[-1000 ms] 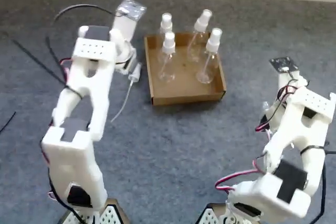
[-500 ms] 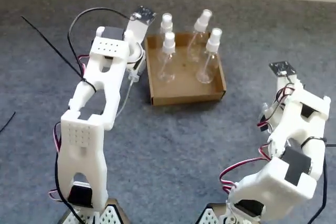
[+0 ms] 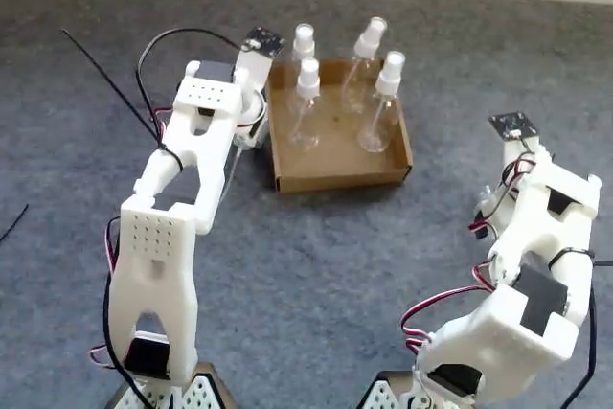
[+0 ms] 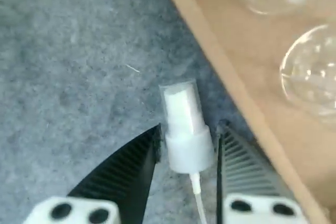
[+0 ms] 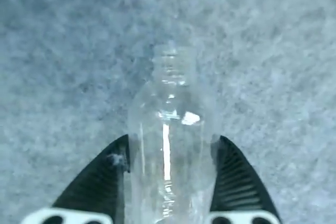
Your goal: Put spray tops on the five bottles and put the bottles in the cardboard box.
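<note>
My left gripper, slightly open and empty, straddles the spray top, its tube pointing back toward me.

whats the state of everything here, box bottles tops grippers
cardboard box: open-topped, partly filled
boxed bottles: four, upright, spray tops on
right gripper: open, fingers either side of the fifth bottle
fifth bottle: no top, neck open
left gripper: open, fingers either side of the loose spray top
loose spray top: off any bottle, lying on the carpet beside the cardboard box
</note>
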